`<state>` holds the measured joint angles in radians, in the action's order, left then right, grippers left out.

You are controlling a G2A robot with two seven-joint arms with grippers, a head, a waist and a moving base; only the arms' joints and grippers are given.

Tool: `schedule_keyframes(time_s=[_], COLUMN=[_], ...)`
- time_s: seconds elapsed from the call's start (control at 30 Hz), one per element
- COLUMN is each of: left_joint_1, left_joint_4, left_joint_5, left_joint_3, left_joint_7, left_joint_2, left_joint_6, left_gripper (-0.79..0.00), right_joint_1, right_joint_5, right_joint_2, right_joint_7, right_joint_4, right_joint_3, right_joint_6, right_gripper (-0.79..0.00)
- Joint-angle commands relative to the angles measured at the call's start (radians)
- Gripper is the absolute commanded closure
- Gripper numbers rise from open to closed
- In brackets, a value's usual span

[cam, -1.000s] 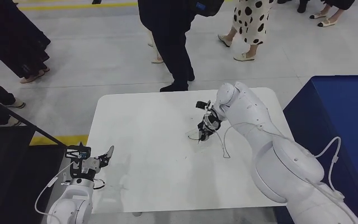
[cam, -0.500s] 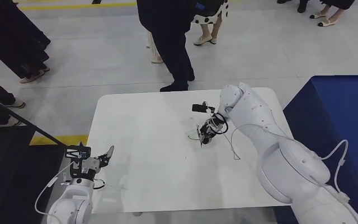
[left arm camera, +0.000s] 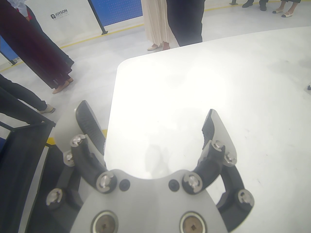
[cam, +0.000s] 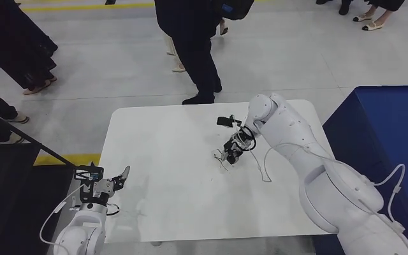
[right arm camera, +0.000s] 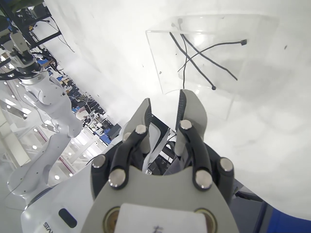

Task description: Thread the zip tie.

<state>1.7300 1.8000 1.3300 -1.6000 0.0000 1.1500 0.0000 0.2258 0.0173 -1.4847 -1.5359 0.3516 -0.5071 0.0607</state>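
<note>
Table (cam: 159, 197): white, with rounded corners, occupying the middle of the top view.

Tray (right arm camera: 167, 73): a shallow clear plastic tray resting flat on the table, just right of centre in the top view.

Zip ties (right arm camera: 200, 53): black, lying loose inside the tray and crossed over one another. The heads point different ways, and one thin tail curves toward the tray's near wall. None is threaded through its own head. None is touched by either arm.

Right gripper (right arm camera: 164, 96): the arm comes in from the right side of the top view and ends above the tray, a little right of the frame's centre. The jaws are parted by a narrow gap and nothing sits between them. How near the fingertips (right arm camera: 182, 98) are to the tray's near wall, and whether they touch it, cannot be told.

Left gripper (left arm camera: 147, 107): at the lower left of the top view, over the table's left edge and well apart from the tray. The jaws are spread wide and hold nothing. One finger is above the tabletop, the other beyond the edge.
</note>
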Motion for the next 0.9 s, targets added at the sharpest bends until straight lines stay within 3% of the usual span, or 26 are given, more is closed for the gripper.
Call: schedule_keyframes(time_s=[0.0, 0.17, 0.3, 0.47, 0.7, 0.83, 0.87], left_joint_1=[0.000, 0.000, 0.000, 0.000, 0.000, 0.000, 0.000], left_joint_4=[0.000, 0.000, 0.000, 0.000, 0.000, 0.000, 0.000], left_joint_5=[0.000, 0.000, 0.000, 0.000, 0.000, 0.000, 0.000], left_joint_3=[0.000, 0.000, 0.000, 0.000, 0.000, 0.000, 0.000], left_joint_7=[0.000, 0.000, 0.000, 0.000, 0.000, 0.000, 0.000], left_joint_2=[0.000, 0.000, 0.000, 0.000, 0.000, 0.000, 0.000], left_joint_6=[0.000, 0.000, 0.000, 0.000, 0.000, 0.000, 0.000], left_gripper=[-0.785, -0.785, -0.785, -0.785, -0.785, -0.785, -0.785], right_joint_1=[0.002, 0.019, 0.040, 0.059, 0.085, 0.102, 0.107], right_joint_5=[-0.009, -0.075, -0.123, -0.162, -0.218, -0.250, -0.253], right_joint_2=[0.007, 0.014, 0.026, 0.044, 0.064, 0.075, 0.078], right_joint_7=[0.000, 0.068, 0.109, 0.108, 0.158, 0.165, 0.160], right_joint_4=[0.026, 0.132, 0.204, 0.246, 0.311, 0.361, 0.374], right_joint_3=[0.000, 0.013, 0.016, 0.010, 0.000, -0.001, -0.003], right_joint_6=[-0.063, -0.236, -0.312, -0.346, -0.417, -0.412, -0.402], right_gripper=[-0.043, -0.074, -0.089, -0.154, -0.166, -0.139, -0.099])
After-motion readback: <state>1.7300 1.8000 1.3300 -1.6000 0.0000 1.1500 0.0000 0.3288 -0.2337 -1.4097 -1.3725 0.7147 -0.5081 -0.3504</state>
